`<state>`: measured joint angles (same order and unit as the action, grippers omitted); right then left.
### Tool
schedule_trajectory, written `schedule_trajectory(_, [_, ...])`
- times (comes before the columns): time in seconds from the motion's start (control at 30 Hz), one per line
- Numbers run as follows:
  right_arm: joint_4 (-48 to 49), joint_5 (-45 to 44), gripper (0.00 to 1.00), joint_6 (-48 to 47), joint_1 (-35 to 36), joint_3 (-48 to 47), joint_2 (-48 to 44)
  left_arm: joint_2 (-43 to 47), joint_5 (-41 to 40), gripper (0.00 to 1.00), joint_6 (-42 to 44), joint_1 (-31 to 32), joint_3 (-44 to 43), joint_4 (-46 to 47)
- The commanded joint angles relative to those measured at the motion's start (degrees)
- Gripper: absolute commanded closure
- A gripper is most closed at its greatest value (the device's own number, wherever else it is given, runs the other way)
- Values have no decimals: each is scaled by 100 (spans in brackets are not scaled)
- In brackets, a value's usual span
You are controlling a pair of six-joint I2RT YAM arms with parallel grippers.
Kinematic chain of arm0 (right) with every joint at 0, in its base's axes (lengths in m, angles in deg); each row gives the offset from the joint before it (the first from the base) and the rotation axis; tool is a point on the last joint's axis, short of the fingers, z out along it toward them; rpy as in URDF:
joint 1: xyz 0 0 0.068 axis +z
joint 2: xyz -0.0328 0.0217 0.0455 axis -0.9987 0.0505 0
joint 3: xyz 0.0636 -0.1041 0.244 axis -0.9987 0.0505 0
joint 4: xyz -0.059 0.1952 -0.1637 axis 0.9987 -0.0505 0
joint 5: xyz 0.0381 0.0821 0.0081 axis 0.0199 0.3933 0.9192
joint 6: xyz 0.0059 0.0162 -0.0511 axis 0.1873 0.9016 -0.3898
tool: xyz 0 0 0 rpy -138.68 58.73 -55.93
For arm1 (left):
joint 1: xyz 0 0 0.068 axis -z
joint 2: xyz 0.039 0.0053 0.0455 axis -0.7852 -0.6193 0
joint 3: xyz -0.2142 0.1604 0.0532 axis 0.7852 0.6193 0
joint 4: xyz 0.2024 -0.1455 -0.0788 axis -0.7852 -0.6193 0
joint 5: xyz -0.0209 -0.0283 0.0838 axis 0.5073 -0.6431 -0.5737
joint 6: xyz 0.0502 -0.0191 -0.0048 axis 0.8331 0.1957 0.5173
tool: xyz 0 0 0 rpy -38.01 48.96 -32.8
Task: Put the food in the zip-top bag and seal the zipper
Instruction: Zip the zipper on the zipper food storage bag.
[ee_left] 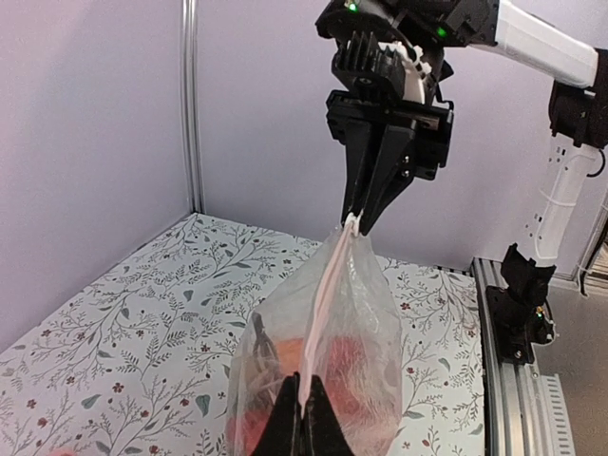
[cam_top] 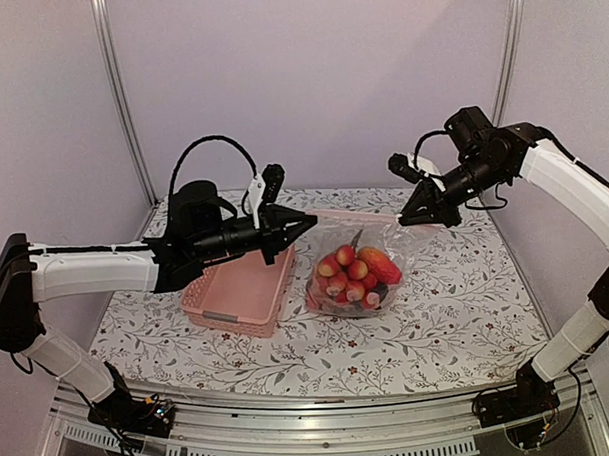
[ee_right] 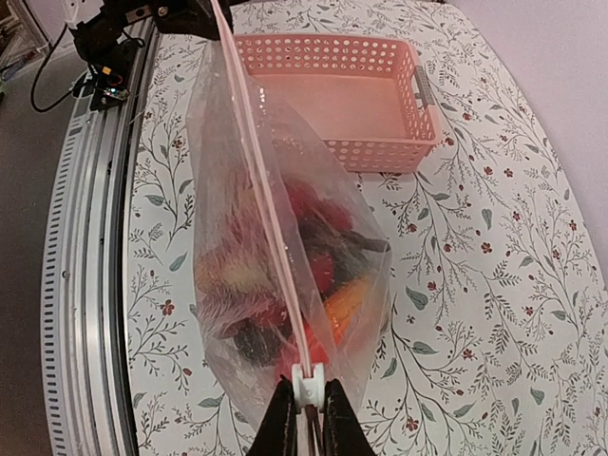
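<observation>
The clear zip-top bag [cam_top: 358,276] hangs stretched between my two grippers, its bottom on the table. The food [cam_top: 354,269], red berries with orange and dark pieces, lies inside it, as the right wrist view [ee_right: 313,237] shows. The pale pink zipper [ee_right: 261,180] runs straight along the top edge. My left gripper [cam_top: 306,224] is shut on the zipper's left end [ee_left: 306,404]. My right gripper [cam_top: 409,221] is shut on the white slider [ee_right: 308,388] at the right end. The right gripper [ee_left: 359,220] also shows in the left wrist view.
The pink lattice basket [cam_top: 239,295] stands left of the bag, under my left arm; it shows behind the bag in the right wrist view [ee_right: 332,95] with nothing visible in it. The metal rail [cam_top: 311,413] runs along the table's near edge. Walls close in behind.
</observation>
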<state>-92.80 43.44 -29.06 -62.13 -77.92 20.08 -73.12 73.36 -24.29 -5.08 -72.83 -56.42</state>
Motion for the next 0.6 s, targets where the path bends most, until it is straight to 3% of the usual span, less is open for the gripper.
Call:
schedule_trajectory(0.0, [-469, -666, 98, -55, -301, 204, -209, 281, -116, 100, -35, -288, 79, 197])
schedule_trajectory(0.57, [-618, -720, 97, -82, -428, 316, -346, 336, -38, 100, -116, -328, 184, 294])
